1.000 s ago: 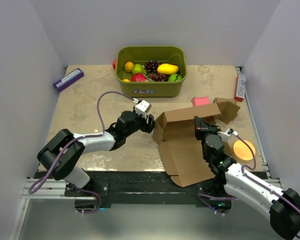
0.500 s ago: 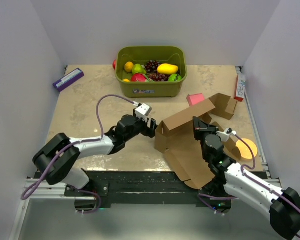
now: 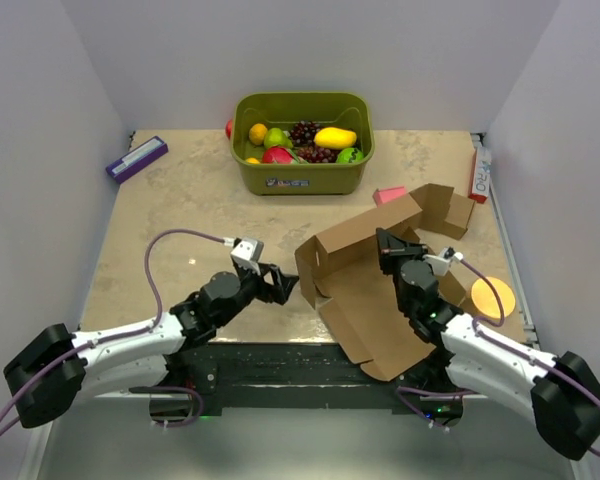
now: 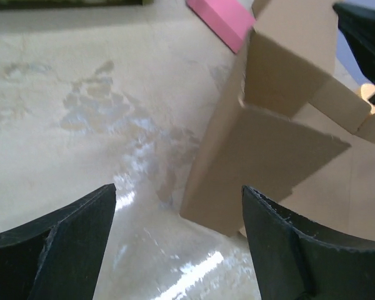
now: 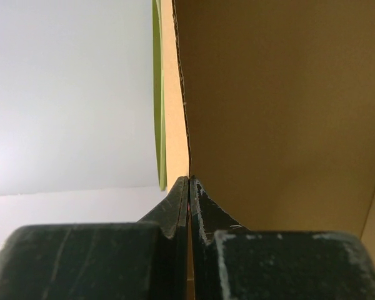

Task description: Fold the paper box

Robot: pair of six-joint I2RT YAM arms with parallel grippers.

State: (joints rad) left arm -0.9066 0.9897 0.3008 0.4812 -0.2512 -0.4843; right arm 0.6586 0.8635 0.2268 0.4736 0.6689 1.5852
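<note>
Sprawling paper box: on the table, right of centre and near the front edge, between the two arms; its flat panel lies on the tabletop and reaches toward the near edge.
Box walls: the left and back walls stand up from the flat panel; the left wrist view shows the left wall upright with a notched flap end.
Right gripper: clenched on the top edge of the back wall; in the right wrist view the cardboard runs straight down into the pinched fingertips.
Left gripper: released, grasping nothing, low over the table just left of the box's left wall; in its own view the spread fingers frame bare tabletop and the wall's lower corner, apart from it.
Pink block: flat on the table just behind the box's back wall.
Orange disc: on the table to the box's right, partly hidden by the right arm's cable.
Green basket: at the back of the table, well apart from the box, with fruit inside.
Purple object: back left corner.
Red and white object: against the right wall.
</note>
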